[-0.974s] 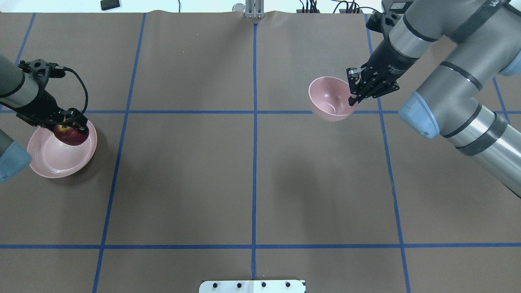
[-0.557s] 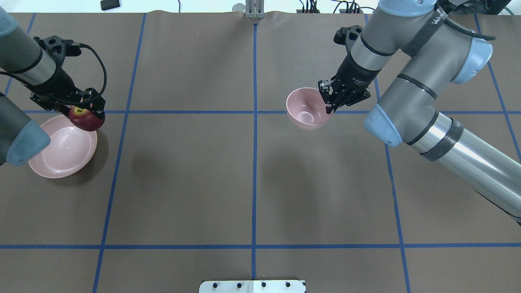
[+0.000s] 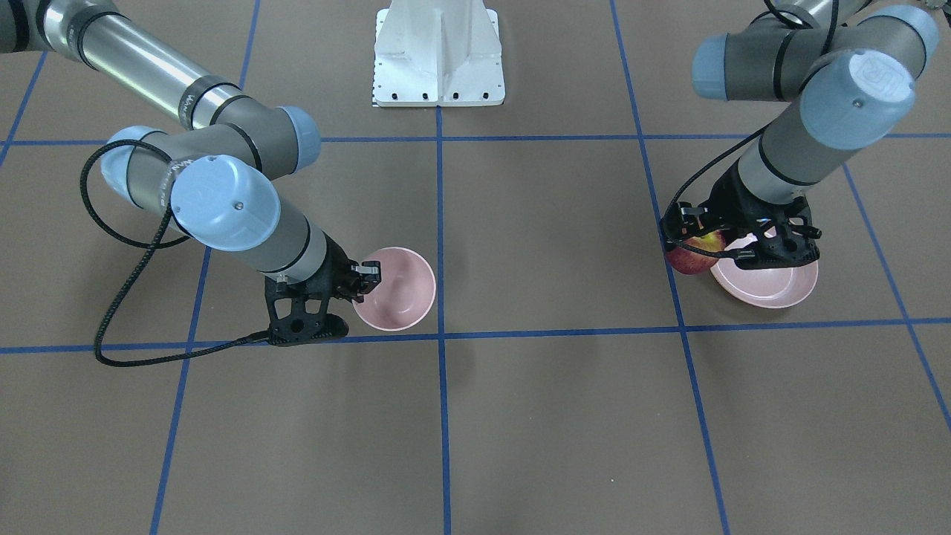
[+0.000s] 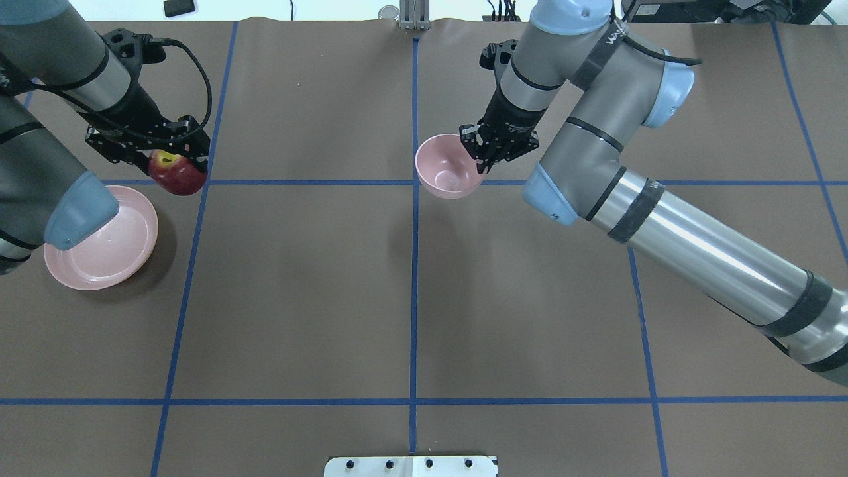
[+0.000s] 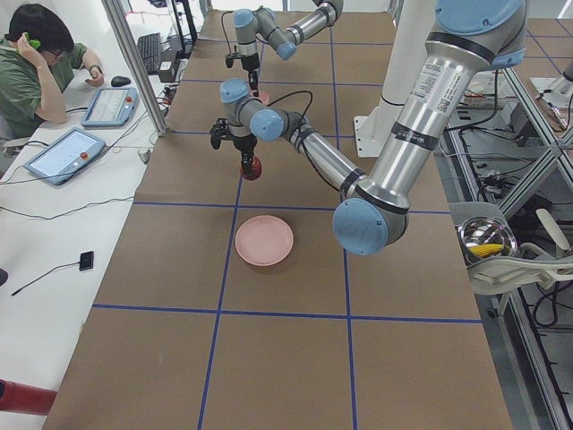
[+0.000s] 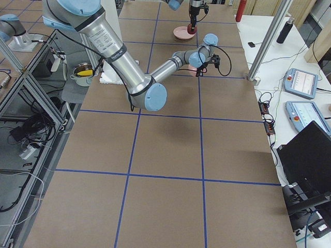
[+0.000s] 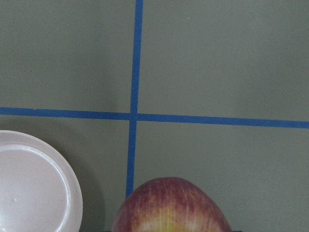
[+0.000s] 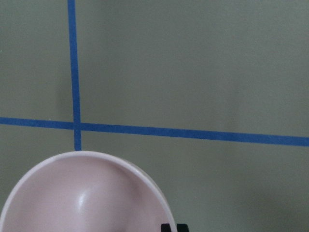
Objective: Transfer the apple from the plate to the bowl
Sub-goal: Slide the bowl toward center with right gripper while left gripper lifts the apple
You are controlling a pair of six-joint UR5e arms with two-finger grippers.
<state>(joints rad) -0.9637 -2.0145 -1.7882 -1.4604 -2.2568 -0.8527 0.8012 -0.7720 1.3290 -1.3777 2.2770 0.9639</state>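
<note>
My left gripper (image 4: pixel 173 161) is shut on the dark-red apple (image 4: pixel 177 173) and holds it in the air, past the plate's far right edge. The apple also shows in the front view (image 3: pixel 692 256) and the left wrist view (image 7: pixel 171 207). The pale-pink plate (image 4: pixel 129 255) lies empty on the table at the left; it also shows in the front view (image 3: pixel 769 288). My right gripper (image 4: pixel 482 159) is shut on the rim of the small pink bowl (image 4: pixel 445 170) and holds it above the table near the centre line. The bowl also shows in the front view (image 3: pixel 397 290) and is empty.
Brown table cover with blue tape grid lines (image 4: pixel 414 265). The robot's white base plate (image 3: pixel 438 56) stands at the near middle edge. An operator (image 5: pixel 36 67) sits beside the far side with tablets (image 5: pixel 67 152). A metal bowl (image 5: pixel 486 238) sits off the table.
My left gripper has lifted the apple off the plate and carried it right and away from the robot. My right gripper has carried the bowl left, toward the centre line.
</note>
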